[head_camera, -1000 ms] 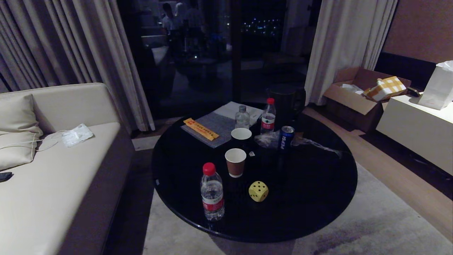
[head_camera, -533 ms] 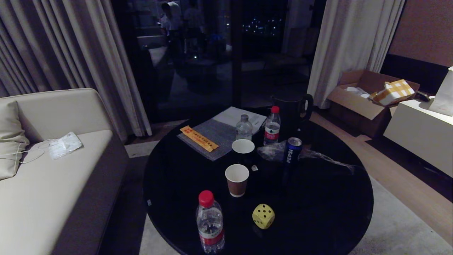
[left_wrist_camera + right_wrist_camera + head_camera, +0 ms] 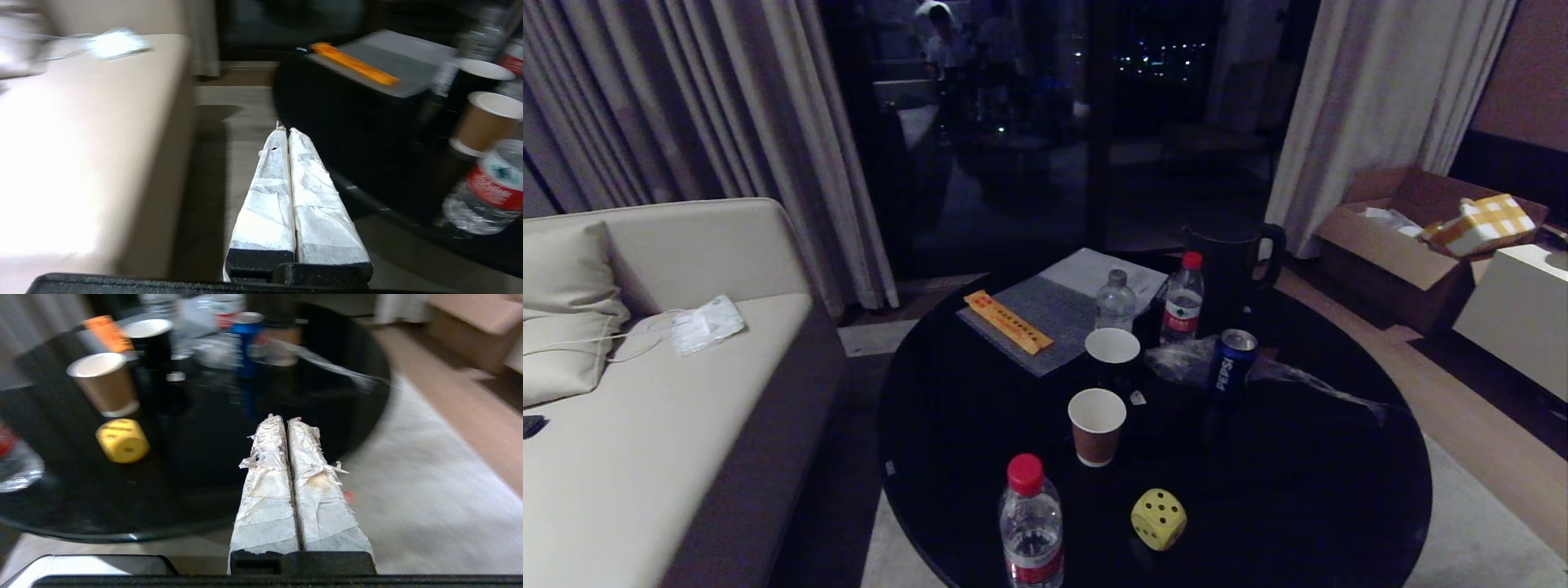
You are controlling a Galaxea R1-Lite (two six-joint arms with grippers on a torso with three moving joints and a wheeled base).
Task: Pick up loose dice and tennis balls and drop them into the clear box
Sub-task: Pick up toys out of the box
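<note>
From the head camera, a yellow die sits on the near part of a round black table, just right of a red-capped water bottle and in front of a brown paper cup; neither arm shows here. At the left wrist, the left gripper is pressed closed and empty, between the sofa and the table. At the right wrist, the right gripper is likewise closed and empty, over the table's edge, the die lying apart from it.

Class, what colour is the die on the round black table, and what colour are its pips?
Yellow die with dark pips; head view.
</note>
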